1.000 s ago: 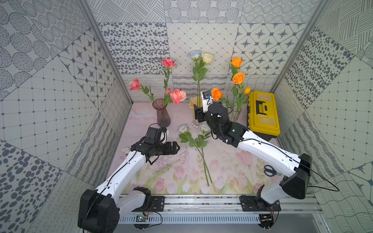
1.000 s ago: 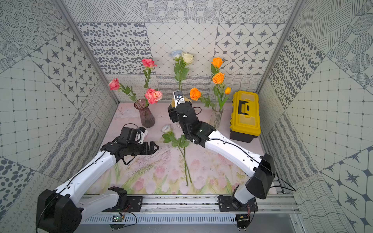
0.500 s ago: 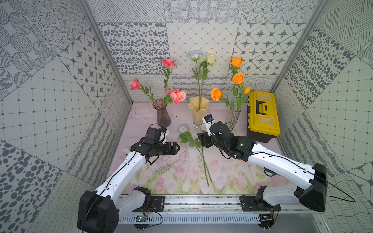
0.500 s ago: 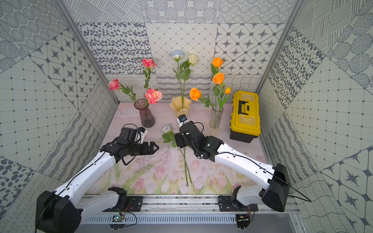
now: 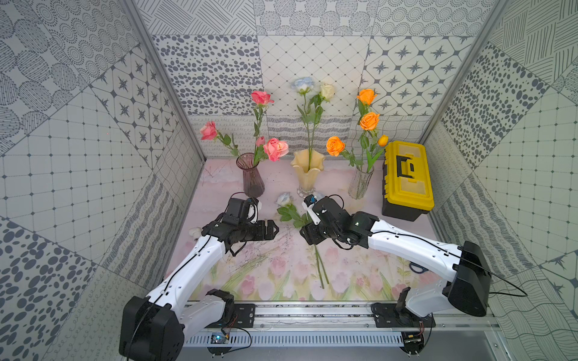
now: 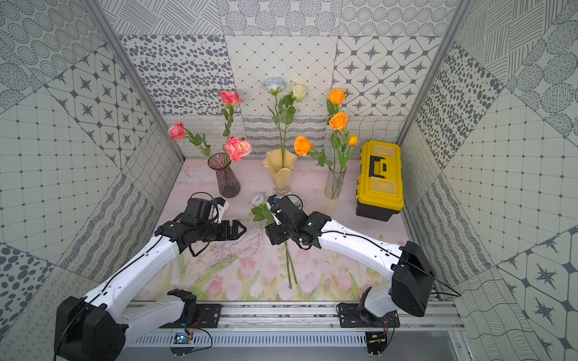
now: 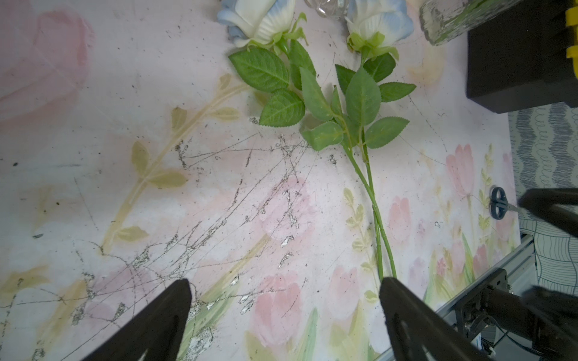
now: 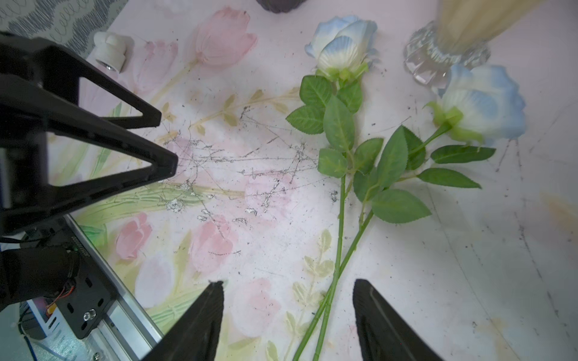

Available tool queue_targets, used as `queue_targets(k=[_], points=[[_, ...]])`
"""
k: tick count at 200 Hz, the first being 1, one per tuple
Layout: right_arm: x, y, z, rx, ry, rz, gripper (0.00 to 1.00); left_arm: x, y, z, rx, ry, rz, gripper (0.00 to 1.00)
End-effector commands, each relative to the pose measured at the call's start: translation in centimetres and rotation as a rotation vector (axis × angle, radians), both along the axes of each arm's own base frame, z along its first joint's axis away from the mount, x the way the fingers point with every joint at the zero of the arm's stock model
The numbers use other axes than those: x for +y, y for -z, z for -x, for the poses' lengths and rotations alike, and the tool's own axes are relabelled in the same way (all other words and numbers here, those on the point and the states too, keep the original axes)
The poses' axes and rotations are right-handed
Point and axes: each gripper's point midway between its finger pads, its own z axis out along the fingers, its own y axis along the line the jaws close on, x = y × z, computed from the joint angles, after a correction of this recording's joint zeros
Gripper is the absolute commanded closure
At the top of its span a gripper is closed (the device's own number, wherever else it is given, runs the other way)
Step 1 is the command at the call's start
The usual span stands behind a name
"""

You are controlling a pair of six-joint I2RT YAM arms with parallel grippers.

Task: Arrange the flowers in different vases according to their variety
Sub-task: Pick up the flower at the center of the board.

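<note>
Lab test booth, patterned walls, arm rail

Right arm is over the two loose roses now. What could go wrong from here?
1. The two loose pale-blue roses lie with green stems crossed under the open right gripper; closing there could catch both, or drag the second.
2. One bloom lies beside the glass foot of the cream-yellow wavy-rimmed vase; lifting it might knock that vase.

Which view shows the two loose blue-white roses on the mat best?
Right wrist: both roses show whole blooms, leaves and crossing stems. Left wrist crops their blooms. In both top views the right arm hides most of one bloom.
</note>
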Motion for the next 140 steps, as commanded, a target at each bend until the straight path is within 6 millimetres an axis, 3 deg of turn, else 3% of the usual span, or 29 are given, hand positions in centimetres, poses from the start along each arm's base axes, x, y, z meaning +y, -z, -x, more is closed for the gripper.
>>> queue_targets(k=[1, 58, 94, 140], points=[[0.6, 1.4, 0.5, 0.095, -0.003, -0.003, 0.30, -0.3, -0.1, 0.1, 0.000, 0.021, 0.011, 0.01], [0.4, 4.8, -1.4, 0.123, 0.022, 0.093, 0.33, -0.3, 0.3, 0.2, 0.018, 0.020, 0.002, 0.01], [0.4, 7.7, -2.1, 0.147, 0.012, 0.183, 0.40, -0.2, 0.2, 0.2, 0.015, 0.020, 0.003, 0.01], [0.2, 9.4, -3.0, 0.144, 0.014, 0.250, 0.47, -0.3, 0.3, 0.2, 0.019, 0.020, 0.005, 0.01]])
